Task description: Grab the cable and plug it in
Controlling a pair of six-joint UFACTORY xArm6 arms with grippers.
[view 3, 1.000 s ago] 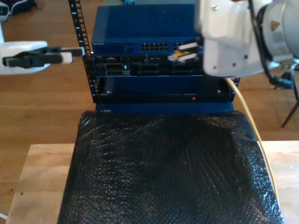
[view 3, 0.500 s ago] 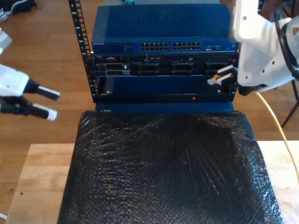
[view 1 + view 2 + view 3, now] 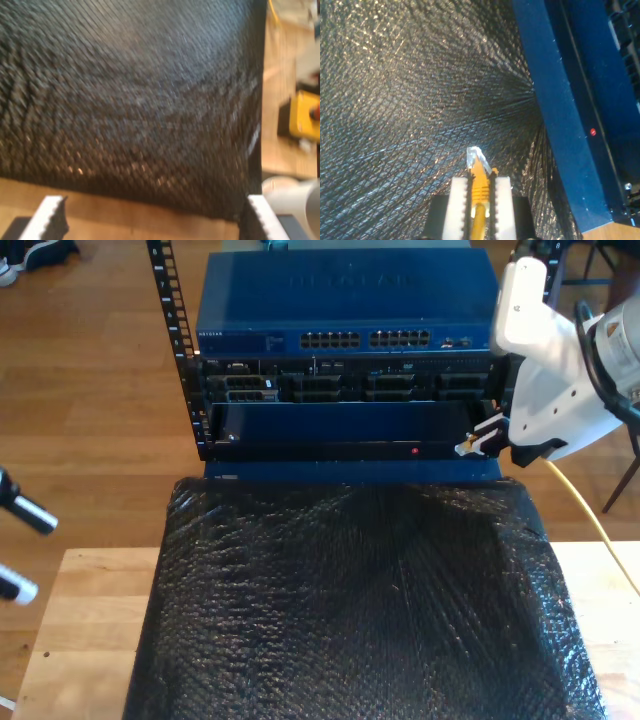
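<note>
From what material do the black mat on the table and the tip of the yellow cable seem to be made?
The black mat looks like plastic bubble wrap or woven film: its small repeated cells glint with shiny highlights. The tip of the yellow cable, held in my second gripper, looks like clear hard plastic, pale and see-through. The cable's jacket seems smooth rubber or vinyl.

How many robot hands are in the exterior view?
2. My first hand is open at the exterior view's left edge; my second hand, at that view's right, grips the yellow cable.
</note>
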